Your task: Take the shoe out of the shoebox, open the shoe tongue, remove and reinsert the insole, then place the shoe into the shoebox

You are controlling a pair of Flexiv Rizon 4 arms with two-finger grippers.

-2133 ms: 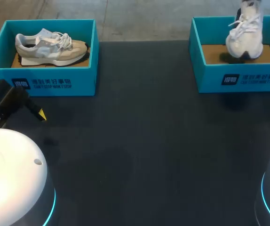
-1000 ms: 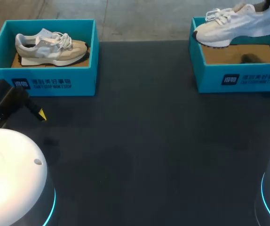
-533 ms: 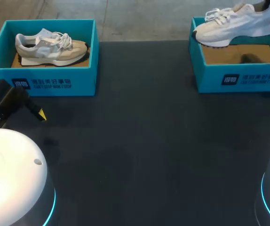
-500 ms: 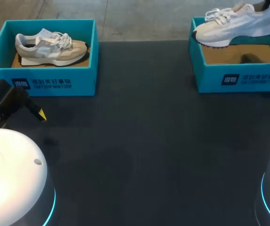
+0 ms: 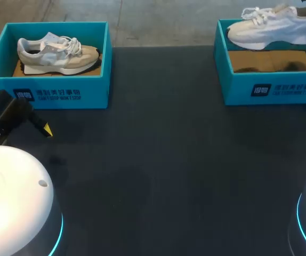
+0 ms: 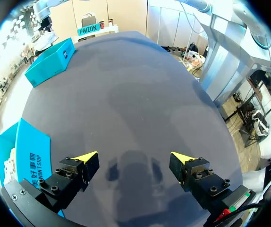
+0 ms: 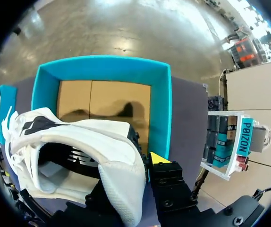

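White shoe (image 5: 273, 29), heel clamped in right end effector (image 7: 145, 157), was being lowered into shoebox (image 5: 270, 88), placing under way; left end effector (image 6: 134, 157) stood open.

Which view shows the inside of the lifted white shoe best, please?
Right wrist view: the white shoe turns its opening to the camera. The head view shows only its side, above the box; the left wrist view shows it too distant to judge.
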